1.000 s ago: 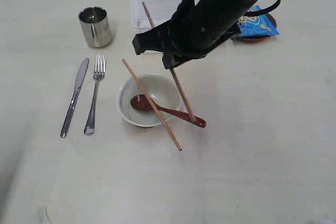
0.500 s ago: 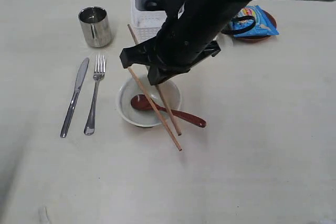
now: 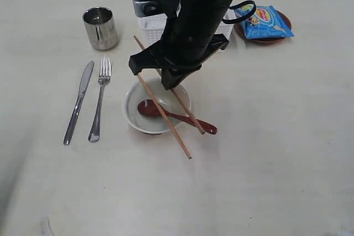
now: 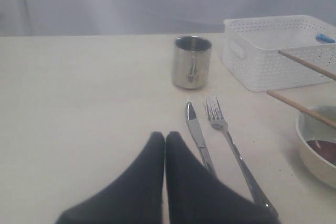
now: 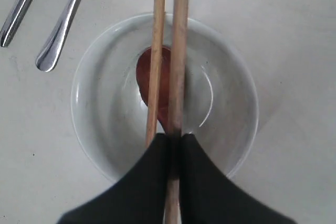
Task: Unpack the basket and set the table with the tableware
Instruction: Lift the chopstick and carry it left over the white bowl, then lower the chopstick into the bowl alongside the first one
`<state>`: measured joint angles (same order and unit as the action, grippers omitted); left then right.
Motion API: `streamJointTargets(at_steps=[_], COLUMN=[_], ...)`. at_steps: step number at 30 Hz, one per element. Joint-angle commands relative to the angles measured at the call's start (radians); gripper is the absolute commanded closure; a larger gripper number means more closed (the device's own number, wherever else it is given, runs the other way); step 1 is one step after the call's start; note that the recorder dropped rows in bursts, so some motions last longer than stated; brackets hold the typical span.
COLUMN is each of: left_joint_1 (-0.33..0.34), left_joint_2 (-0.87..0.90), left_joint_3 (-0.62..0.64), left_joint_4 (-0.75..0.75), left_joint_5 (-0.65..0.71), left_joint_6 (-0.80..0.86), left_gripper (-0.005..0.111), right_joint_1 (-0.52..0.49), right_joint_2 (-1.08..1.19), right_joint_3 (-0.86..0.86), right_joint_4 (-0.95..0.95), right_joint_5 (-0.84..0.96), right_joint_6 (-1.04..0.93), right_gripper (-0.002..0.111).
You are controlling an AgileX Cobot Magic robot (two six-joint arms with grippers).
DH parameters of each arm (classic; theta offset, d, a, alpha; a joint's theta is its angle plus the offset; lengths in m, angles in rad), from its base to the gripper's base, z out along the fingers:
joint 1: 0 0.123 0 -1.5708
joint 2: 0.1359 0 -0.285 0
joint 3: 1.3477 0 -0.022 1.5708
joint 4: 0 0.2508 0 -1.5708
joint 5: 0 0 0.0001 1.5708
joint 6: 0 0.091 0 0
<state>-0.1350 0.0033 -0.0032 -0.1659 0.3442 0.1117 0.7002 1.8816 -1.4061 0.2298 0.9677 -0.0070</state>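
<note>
My right gripper (image 3: 172,84) (image 5: 176,137) hangs over the off-white bowl (image 3: 134,113) (image 5: 102,108), shut on a wooden chopstick (image 3: 182,103) (image 5: 179,51) that slants across the bowl. The other chopstick (image 3: 171,128) (image 5: 156,51) rests on the bowl's rim, nearly parallel to it. A dark red spoon (image 3: 180,118) (image 5: 165,85) lies in the bowl, its handle out over the rim. Left of the bowl lie the steel knife (image 3: 78,103) and fork (image 3: 99,100), with the steel cup (image 3: 100,27) behind them. The arm hides part of the white basket (image 3: 152,21). My left gripper (image 4: 165,136) is shut and empty, well above the table (image 3: 265,153).
A blue snack packet (image 3: 268,21) lies on a small brown plate (image 3: 271,40) at the back right. The right arm (image 3: 204,15) reaches from the back across the basket. In the left wrist view the cup (image 4: 191,61) and basket (image 4: 262,66) stand beyond the fork (image 4: 226,135).
The right arm has moved left and down over the bowl with its chopstick, which has swung to lie nearly alongside the resting one. The left gripper's earlier state is not shown.
</note>
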Motion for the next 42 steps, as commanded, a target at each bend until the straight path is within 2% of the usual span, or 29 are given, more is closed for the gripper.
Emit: streamJointTargets(at_steps=[1,42], left_joint_1=[-0.008,-0.008], left_joint_2=[-0.003,-0.003], left_joint_3=[0.003,0.003], left_joint_4=[0.004,0.0], left_joint_5=[-0.002,-0.002], left_joint_6=[0.001,0.001], left_gripper=[0.107,0.107], right_joint_1=[0.002,0.002], right_joint_2=[-0.002,0.056], right_joint_3=[-0.011,-0.011], right_joint_4=[-0.014,0.015], right_joint_5=[0.01,-0.005], right_joint_6=[-0.01,0.044], right_gripper=[0.109,0.109])
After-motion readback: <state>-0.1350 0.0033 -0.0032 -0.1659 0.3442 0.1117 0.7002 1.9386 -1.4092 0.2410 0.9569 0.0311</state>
